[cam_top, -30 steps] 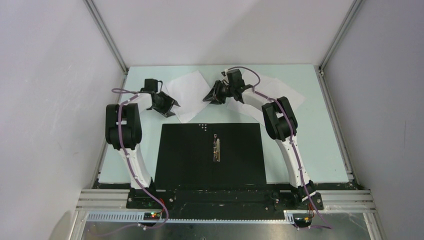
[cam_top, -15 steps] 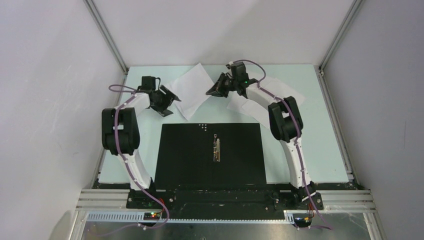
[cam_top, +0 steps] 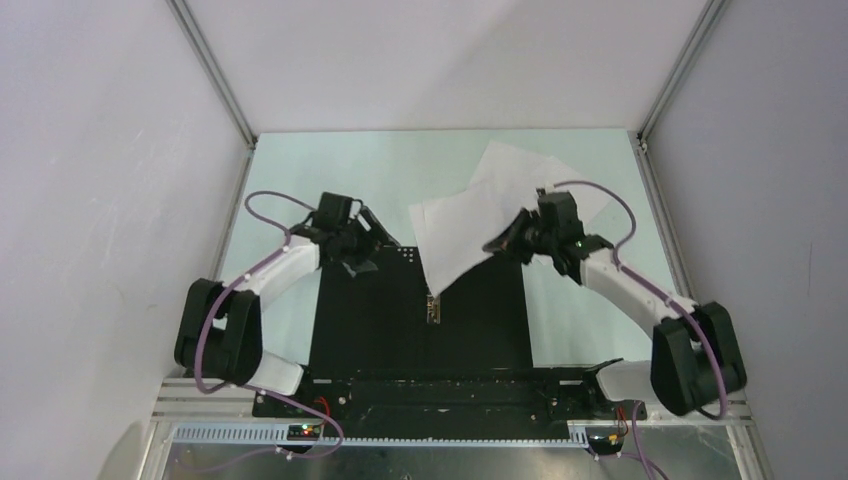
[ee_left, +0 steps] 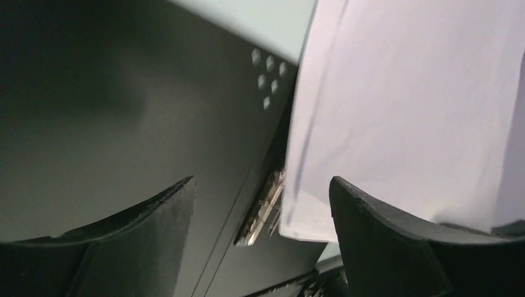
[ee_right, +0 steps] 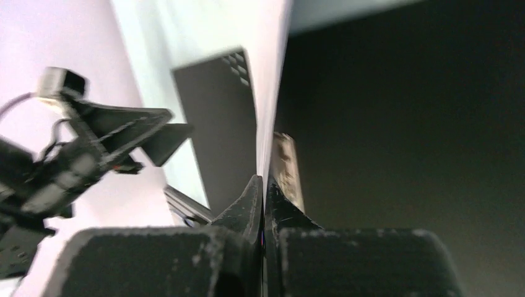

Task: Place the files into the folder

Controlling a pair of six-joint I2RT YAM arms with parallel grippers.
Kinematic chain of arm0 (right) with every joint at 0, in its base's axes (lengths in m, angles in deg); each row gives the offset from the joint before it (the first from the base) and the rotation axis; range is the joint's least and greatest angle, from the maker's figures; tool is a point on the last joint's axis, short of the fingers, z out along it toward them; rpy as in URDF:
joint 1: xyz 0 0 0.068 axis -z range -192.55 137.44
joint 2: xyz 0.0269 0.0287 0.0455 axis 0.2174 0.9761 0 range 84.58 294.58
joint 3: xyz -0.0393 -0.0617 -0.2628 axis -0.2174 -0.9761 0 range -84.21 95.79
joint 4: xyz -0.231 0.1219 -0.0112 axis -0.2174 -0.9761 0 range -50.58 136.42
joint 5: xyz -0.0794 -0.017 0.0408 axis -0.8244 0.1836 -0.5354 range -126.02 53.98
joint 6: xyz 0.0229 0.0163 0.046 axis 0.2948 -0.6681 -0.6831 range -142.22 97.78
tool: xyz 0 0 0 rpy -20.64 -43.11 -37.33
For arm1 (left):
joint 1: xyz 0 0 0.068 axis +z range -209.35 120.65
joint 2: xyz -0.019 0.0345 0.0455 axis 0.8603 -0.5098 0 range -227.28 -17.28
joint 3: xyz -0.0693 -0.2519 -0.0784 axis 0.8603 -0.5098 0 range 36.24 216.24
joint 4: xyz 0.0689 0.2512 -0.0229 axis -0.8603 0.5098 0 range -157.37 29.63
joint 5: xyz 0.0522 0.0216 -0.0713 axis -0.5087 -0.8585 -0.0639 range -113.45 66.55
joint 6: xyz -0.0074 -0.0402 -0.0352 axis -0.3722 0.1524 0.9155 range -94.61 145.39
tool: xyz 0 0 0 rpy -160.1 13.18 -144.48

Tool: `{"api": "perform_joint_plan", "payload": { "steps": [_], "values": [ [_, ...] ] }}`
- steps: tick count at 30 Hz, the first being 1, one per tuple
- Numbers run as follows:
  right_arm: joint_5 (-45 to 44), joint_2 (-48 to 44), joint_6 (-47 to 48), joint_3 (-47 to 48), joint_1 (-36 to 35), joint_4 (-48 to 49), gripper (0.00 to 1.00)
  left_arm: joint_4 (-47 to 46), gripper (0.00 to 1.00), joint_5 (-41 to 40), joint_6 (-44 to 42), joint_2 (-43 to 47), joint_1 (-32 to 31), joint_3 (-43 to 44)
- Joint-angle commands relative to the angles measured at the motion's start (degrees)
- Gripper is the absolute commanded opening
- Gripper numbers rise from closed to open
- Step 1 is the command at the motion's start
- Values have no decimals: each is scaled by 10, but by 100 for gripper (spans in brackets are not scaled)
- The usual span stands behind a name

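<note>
white sheet point(cam_top: 452, 230): pinched at its right edge by the right gripper point(cam_top: 495, 243), whose jaws we found pressed flat together on the paper. it hung tilted over the far right part of the open black folder point(cam_top: 370, 320), long side running left from the fingers, lower corner close by the clip point(cam_top: 433, 306). left gripper point(cam_top: 368, 250): spread wide, empty, over the folder's far left corner, near the sheet's free edge. more paper point(cam_top: 510, 165) lay behind on the table point(cam_top: 300, 170). we judged the next move a lowering toward the near side.
</note>
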Motion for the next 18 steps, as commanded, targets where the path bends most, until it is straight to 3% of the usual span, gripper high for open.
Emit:
{"api": "perform_joint_plan", "payload": {
  "steps": [1,9,18],
  "values": [
    [-37,-72,-21,-90,-7,-41,0,-39,84,-38,62,54,-71,-48],
    [-21,-154,-76,-181,-39,-44,0,-167,84,0,174,24,-143,-136],
    [27,-137,-110,-190,-52,-12,0,-223,85,4,211,8,-154,-162]
  ]
}}
